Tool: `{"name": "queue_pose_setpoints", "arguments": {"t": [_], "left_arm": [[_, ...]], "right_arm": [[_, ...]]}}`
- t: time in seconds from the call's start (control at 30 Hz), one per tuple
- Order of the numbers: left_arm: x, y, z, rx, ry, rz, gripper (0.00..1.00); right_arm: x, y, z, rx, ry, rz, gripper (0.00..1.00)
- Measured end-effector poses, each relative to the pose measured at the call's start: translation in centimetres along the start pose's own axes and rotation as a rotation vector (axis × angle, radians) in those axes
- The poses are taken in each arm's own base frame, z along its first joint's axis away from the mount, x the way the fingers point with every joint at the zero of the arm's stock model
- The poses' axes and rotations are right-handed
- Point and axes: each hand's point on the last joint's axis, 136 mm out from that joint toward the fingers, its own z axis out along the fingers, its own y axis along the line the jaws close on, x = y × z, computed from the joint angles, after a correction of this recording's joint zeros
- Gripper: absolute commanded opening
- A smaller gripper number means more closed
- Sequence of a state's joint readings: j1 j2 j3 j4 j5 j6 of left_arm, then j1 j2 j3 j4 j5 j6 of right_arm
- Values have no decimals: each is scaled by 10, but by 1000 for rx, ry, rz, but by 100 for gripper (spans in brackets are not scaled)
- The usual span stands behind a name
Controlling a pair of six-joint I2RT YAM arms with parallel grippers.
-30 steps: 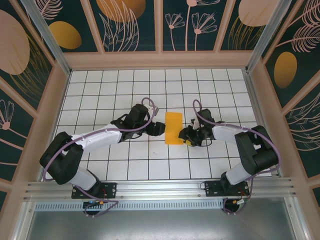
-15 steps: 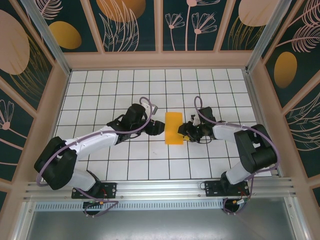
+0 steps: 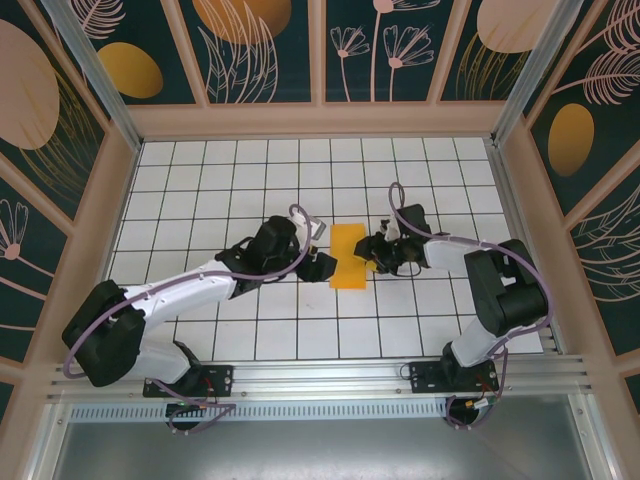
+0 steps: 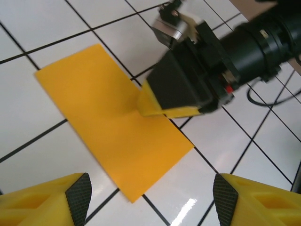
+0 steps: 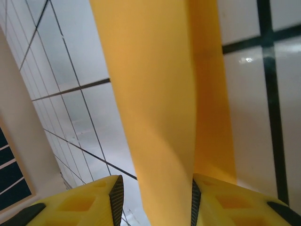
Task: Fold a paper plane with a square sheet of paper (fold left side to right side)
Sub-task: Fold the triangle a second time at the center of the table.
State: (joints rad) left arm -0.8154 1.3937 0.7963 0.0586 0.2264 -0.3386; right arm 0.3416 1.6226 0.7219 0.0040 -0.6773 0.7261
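The square sheet of paper lies on the tiled floor at mid-table, folded into a narrow orange-yellow rectangle. My left gripper hovers open just off its lower-left corner; in the left wrist view the paper lies ahead of the wide-apart left gripper, nothing between the pads. My right gripper is at the paper's right edge, one yellow fingertip on it. In the right wrist view a lifted layer of paper runs between the part-open right gripper, touching the right pad, a gap at the left pad.
White tiled floor with black grid lines spreads around the paper. Beige framed walls with leaf print close the back and sides. A metal rail with both arm bases runs along the near edge.
My right gripper has slid away from me along the paper's right edge. The left gripper has risen slightly. The paper stays put.
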Motion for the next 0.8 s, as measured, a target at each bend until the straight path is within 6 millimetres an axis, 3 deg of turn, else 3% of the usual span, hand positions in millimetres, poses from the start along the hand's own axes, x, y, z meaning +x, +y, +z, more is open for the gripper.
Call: {"name": "queue_pose_setpoints", "arguments": {"t": [0.17, 0.5, 0.8], "left_arm": [[10, -16, 6, 11, 23, 35, 74], [34, -49, 53, -86, 118, 144, 81], [40, -41, 84, -252, 157, 184, 88]], "right_arm": [[-5, 5, -3, -13, -5, -7, 41], [-7, 20, -5, -51, 9, -11, 40], [-8, 25, -6, -65, 13, -7, 39]]}}
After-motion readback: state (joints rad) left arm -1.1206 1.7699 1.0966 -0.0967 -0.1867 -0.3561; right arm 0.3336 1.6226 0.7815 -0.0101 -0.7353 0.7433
